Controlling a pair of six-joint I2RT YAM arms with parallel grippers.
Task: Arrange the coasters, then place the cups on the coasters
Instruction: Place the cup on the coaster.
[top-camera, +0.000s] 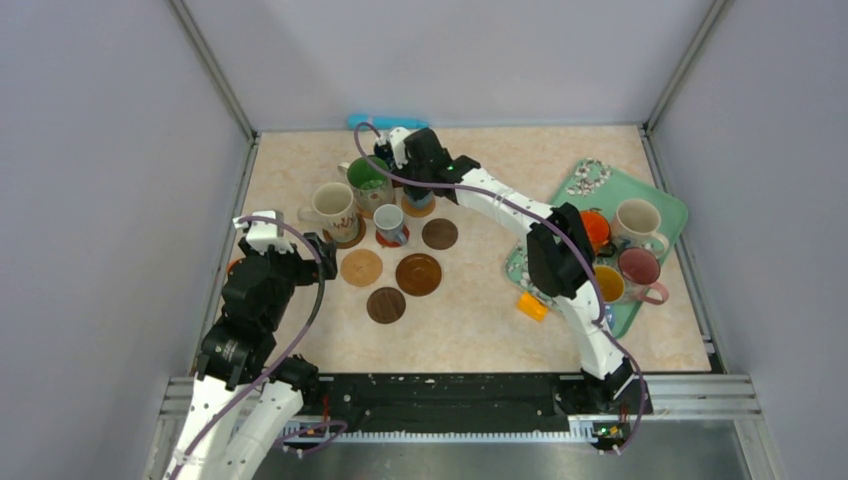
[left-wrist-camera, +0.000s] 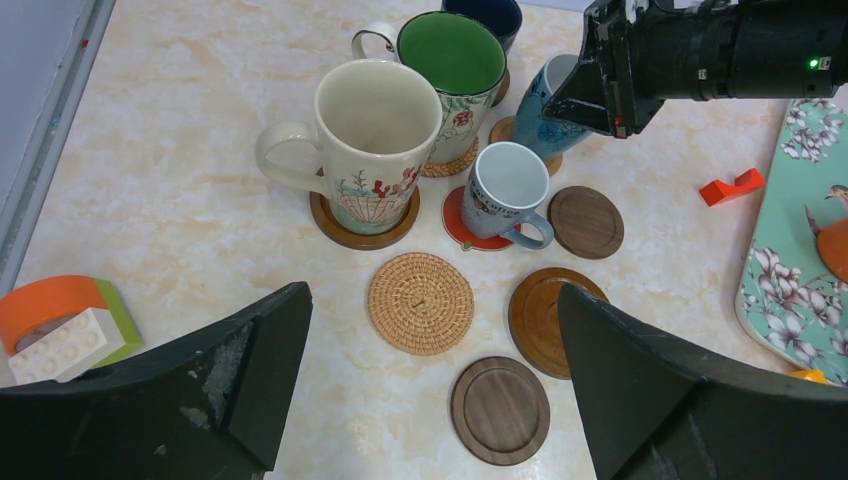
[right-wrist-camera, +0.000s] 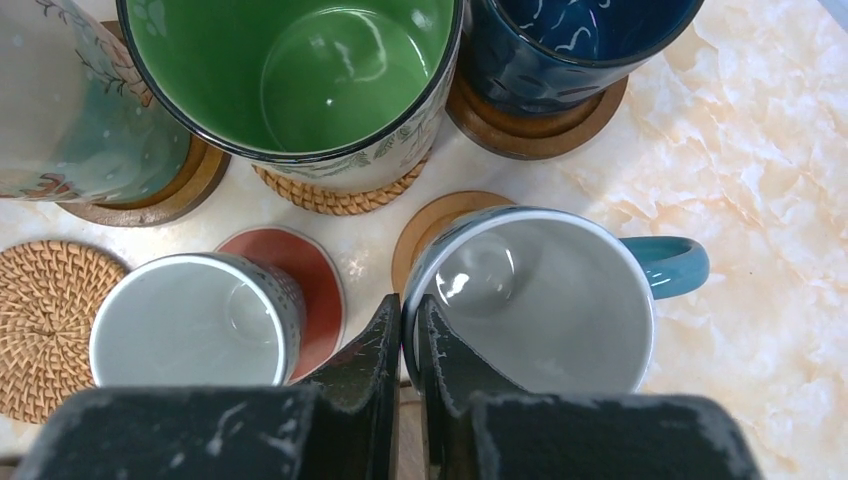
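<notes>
The right hand (right-wrist-camera: 408, 325) has its two fingers pressed together on the near rim of a light-blue cup (right-wrist-camera: 540, 300), one finger inside and one outside. This cup is glossy, pale grey-white inside, with a teal handle pointing toward the right of the wrist frame. It sits in the upper middle of the overhead view and appears to lean over a tan coaster (right-wrist-camera: 440, 215), part of which shows at its upper left; whether it rests flat cannot be told. Just behind it, a green-lined cup (right-wrist-camera: 310, 70) stands on a woven coaster and a dark blue cup (right-wrist-camera: 570, 40) on a brown wooden one. To its left, a small white-lined cup (left-wrist-camera: 505, 185) stands on a red coaster (left-wrist-camera: 455, 220), and a tall cream cup (left-wrist-camera: 375, 130) with a painted pattern stands on a dark disc. Four coasters lie bare on the tabletop (top-camera: 470, 330): a woven one (top-camera: 361, 267), a larger ridged brown one (top-camera: 418, 274) and two dark wooden ones (top-camera: 439, 233) (top-camera: 386, 305). The left hand (left-wrist-camera: 435, 300) hangs at the left with its fingers spread wide, gripping nothing. More cups sit on a teal tray (top-camera: 668, 208) at the right.
</notes>
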